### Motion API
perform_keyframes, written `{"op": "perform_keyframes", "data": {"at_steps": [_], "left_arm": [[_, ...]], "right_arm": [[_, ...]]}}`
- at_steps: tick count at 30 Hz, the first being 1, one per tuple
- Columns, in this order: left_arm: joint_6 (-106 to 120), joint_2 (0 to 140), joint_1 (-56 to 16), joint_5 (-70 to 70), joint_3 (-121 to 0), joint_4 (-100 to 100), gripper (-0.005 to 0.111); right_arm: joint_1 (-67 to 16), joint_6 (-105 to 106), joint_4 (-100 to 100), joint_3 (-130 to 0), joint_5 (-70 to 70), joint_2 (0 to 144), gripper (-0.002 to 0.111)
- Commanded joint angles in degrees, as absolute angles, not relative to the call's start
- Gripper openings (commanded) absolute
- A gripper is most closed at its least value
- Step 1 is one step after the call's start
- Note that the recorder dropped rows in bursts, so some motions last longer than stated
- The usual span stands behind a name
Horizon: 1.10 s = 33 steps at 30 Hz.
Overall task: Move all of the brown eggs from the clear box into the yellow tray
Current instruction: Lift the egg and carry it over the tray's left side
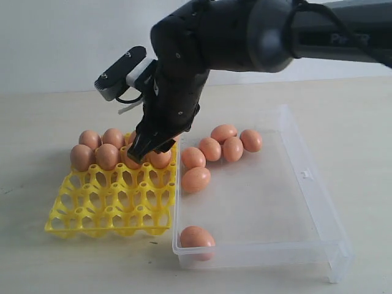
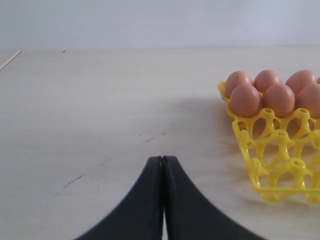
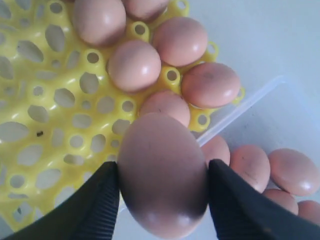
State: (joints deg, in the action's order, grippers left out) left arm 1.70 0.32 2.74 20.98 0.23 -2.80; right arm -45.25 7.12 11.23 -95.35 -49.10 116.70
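Left jaws pressed together, empty, high over bare surface point(image 2: 90, 110), well left of the yellow tray point(image 1: 92, 205). Little risk there, unless they swing in and shove the tray, which looks light and would slide. Tray: back two rows carry brown eggs point(image 1: 107, 156), front cups bare. Right jaws clamped on one egg, the held egg point(image 3: 162, 170), pads on its two sides. It hangs above the tray's right edge, just beside seated eggs and near the clear box point(image 1: 257, 254) wall. Main worry, my read: the right wrist view puts the held egg over the tray's rim rather than squarely over a cup. A release here could land it on a peak, and it could tip off into the gap by the box or onto the surface and crack. Second: going down into a cup next to filled ones, the jaws may knock a neighbour loose, or push it as they spread apart. Third: smooth shell, grip on curved sides, so it could slip if the hold is light or crack if too hard. Can't tell how much height is left under it. Further right, seven eggs lie loose in the box, six bunched at the back left and the corner egg point(image 1: 197, 237) alone at the front left. They can roll if the box gets bumped, and the corner egg is tucked by the walls, awkward for jaws to get round.
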Motion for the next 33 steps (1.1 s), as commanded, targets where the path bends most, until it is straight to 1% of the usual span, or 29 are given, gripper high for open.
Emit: {"op": "perform_keyframes", "data": {"at_steps": [1, 7, 10, 17, 21, 22, 25, 28, 33], "left_arm": [[1.59, 0.00, 2.24, 20.27, 0.00, -3.11, 0.000], [1.59, 0.00, 2.24, 20.27, 0.00, -3.11, 0.000], [1.59, 0.00, 2.24, 20.27, 0.00, -3.11, 0.000], [1.59, 0.00, 2.24, 20.27, 0.00, -3.11, 0.000], [1.59, 0.00, 2.24, 20.27, 0.00, -3.11, 0.000], [1.59, 0.00, 2.24, 20.27, 0.00, -3.11, 0.000], [1.59, 0.00, 2.24, 20.27, 0.00, -3.11, 0.000], [1.59, 0.00, 2.24, 20.27, 0.00, -3.11, 0.000], [1.59, 0.00, 2.24, 20.27, 0.00, -3.11, 0.000]], "right_arm": [[-45.64, 11.05, 12.20, -102.88, -60.68, 121.37, 0.000], [-46.32, 14.23, 12.56, -111.98, -69.45, 127.80, 0.000], [-46.62, 16.69, 11.08, -117.99, -69.96, 131.88, 0.000], [-47.01, 16.48, 10.68, -119.96, -69.96, 133.54, 0.000], [-49.46, 19.08, -0.57, -125.94, -69.96, 133.62, 0.000], [-49.98, 19.08, -3.55, -127.42, -69.64, 134.35, 0.000], [-49.99, 18.55, -9.82, -128.31, -60.69, 135.34, 0.000], [-49.99, 16.18, -12.71, -128.31, -54.59, 136.09, 0.000], [-49.99, 15.97, -18.25, -128.31, -50.53, 137.34, 0.000]]}}
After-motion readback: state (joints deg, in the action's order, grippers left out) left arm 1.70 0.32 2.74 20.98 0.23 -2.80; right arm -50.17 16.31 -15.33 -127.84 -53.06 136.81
